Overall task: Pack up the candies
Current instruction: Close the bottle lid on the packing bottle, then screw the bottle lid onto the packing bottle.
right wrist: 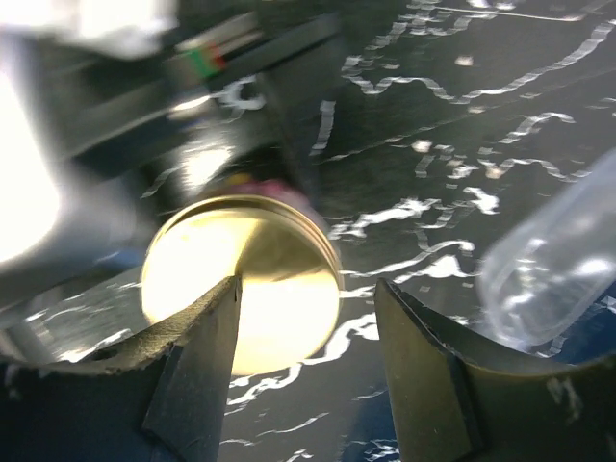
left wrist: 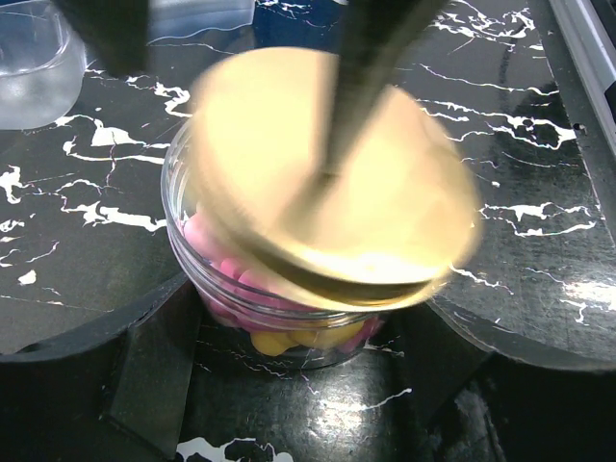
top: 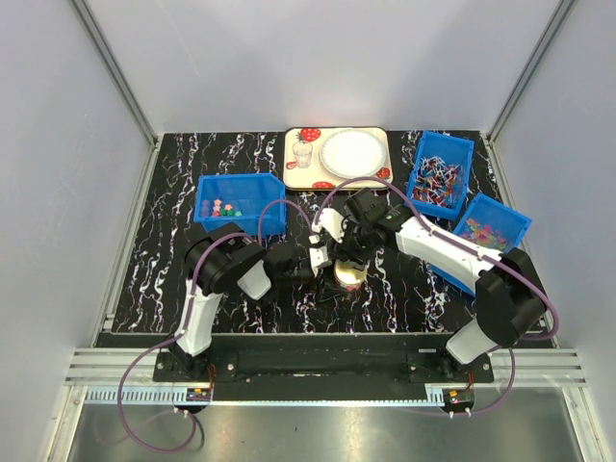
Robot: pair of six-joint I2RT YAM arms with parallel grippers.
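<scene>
The candies [left wrist: 241, 279] lay heaped in the upright jar [left wrist: 178, 207] at the middle of the table [top: 173, 289], mouth up; their own axes were unclear. The left gripper [left wrist: 294, 366] stood wide, clamping the jar's sides. The right gripper [right wrist: 306, 298] hung half-spread, clasping nothing, one finger [left wrist: 356, 87] touching the tilted gold lid [left wrist: 269, 164] atop the jar.

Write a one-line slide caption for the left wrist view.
Blurred gold lid tilted over a clear jar of pink and yellow candies.

A strawberry-print tray [top: 291, 175] carries a white plate [top: 350, 154]; right of it, a blue bin [top: 445, 137] of striped sticks [top: 438, 181]
</scene>
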